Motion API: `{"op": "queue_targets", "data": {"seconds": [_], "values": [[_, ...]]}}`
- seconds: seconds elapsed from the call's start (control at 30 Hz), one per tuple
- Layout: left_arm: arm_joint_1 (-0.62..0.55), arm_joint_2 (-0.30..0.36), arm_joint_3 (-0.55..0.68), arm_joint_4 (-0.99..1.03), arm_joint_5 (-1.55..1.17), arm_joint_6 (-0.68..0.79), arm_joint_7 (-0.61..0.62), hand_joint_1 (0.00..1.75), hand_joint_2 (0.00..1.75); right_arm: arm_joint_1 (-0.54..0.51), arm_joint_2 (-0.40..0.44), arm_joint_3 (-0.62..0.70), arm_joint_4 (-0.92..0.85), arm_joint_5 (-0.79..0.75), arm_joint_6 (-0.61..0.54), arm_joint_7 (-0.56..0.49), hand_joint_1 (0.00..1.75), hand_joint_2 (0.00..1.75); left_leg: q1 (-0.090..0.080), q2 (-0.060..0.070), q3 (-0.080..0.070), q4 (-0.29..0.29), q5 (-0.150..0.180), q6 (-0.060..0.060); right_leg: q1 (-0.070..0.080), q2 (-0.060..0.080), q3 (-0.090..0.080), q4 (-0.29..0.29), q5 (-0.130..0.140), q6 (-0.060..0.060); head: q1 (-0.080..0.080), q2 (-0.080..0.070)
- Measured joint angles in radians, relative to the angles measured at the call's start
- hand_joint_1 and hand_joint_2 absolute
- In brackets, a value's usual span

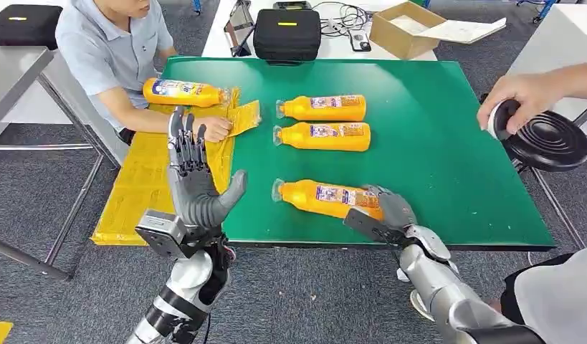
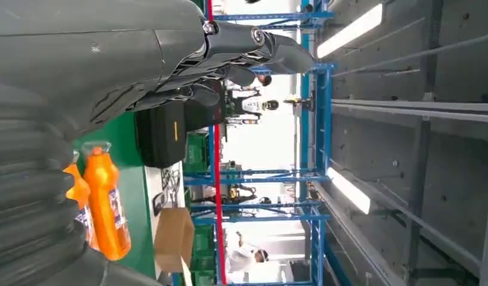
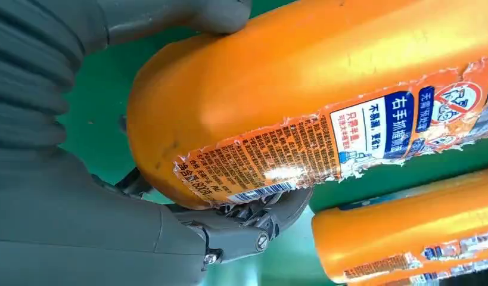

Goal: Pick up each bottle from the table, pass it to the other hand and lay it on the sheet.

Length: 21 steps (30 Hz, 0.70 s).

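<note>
Orange bottle [image 1: 327, 198] near worktop's front edge: rigid, smooth, likely slippery plastic; right hand [image 1: 388, 212] grips its base end, left hand [image 1: 193, 188] open, empty.

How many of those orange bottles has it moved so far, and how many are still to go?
One orange bottle already lies on the yellow sheet, where a person's hand rests. The right hand is closing around the nearest bottle. The left hand waits open. Two more bottles remain on the green mat.
</note>
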Motion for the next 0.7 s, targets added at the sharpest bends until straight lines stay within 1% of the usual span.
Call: {"op": "queue_targets", "data": {"seconds": [0.1, 0.23, 0.33, 0.6, 0.7], "values": [[0.004, 0.000, 0.008, -0.003, 0.016, 0.000, 0.000, 0.00, 1.75, 0.017, -0.001, -0.027, -0.001, -0.040, -0.030, -0.066, 1.75, 1.75, 0.000, 0.000, 0.000, 0.000, 0.000, 0.000, 0.000, 0.000, 0.000, 0.000, 0.000, 0.000, 0.000, 0.000], [0.015, 0.000, 0.024, -0.013, 0.035, 0.002, -0.009, 0.00, 1.75, 0.038, -0.001, -0.058, -0.011, -0.081, -0.058, -0.117, 1.75, 1.75, 0.000, 0.000, -0.001, 0.000, 0.000, 0.000, 0.000, 0.000, 0.000, 0.000, 0.000, 0.000, 0.000, 0.000], [0.030, 0.000, 0.037, -0.027, 0.047, 0.013, -0.015, 0.00, 1.75, 0.061, -0.001, -0.069, -0.038, -0.123, -0.069, -0.124, 1.75, 1.75, 0.000, -0.001, -0.002, 0.000, 0.000, 0.000, 0.000, 0.000, -0.001, 0.000, 0.000, 0.000, 0.000, 0.000], [0.041, 0.000, 0.051, -0.041, 0.051, 0.018, -0.016, 0.00, 1.75, 0.085, -0.001, -0.075, -0.070, -0.140, -0.077, -0.125, 1.75, 1.75, 0.000, -0.001, -0.003, 0.000, 0.000, 0.000, 0.000, 0.000, -0.002, 0.000, 0.000, 0.000, 0.000, 0.000], [0.047, 0.000, 0.056, -0.042, 0.057, 0.026, -0.016, 0.00, 1.75, 0.101, -0.002, -0.075, -0.093, -0.213, -0.102, -0.125, 1.75, 1.75, 0.000, -0.001, -0.003, 0.000, 0.000, 0.000, 0.000, 0.000, -0.002, 0.000, 0.000, 0.000, 0.000, 0.000]]}}
